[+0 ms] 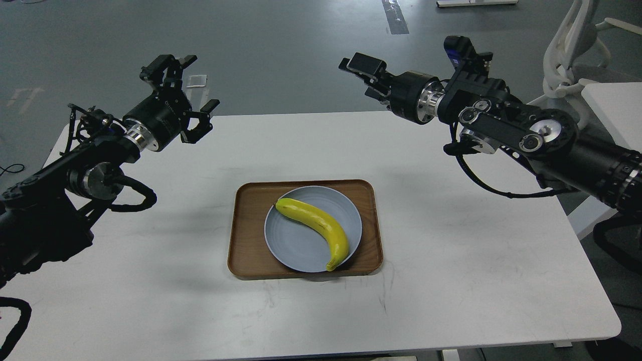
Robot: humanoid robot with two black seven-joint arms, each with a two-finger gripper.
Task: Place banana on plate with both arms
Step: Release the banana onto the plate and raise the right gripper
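The yellow banana (313,228) lies flat across the pale blue-grey plate (288,245), its stem tip just over the plate's front right rim. Nothing touches it. The plate sits in a brown wooden tray (248,225) at the table's middle. My left gripper (193,93) is open and empty, raised over the table's far left part. My right gripper (366,75) is open and empty, raised high beyond the table's far edge, well up and to the right of the banana.
The white table (451,281) carries only the tray. A white office chair (572,65) and a second white tabletop (614,108) stand at the far right, close behind my right arm. A small white object (196,80) lies on the grey floor behind.
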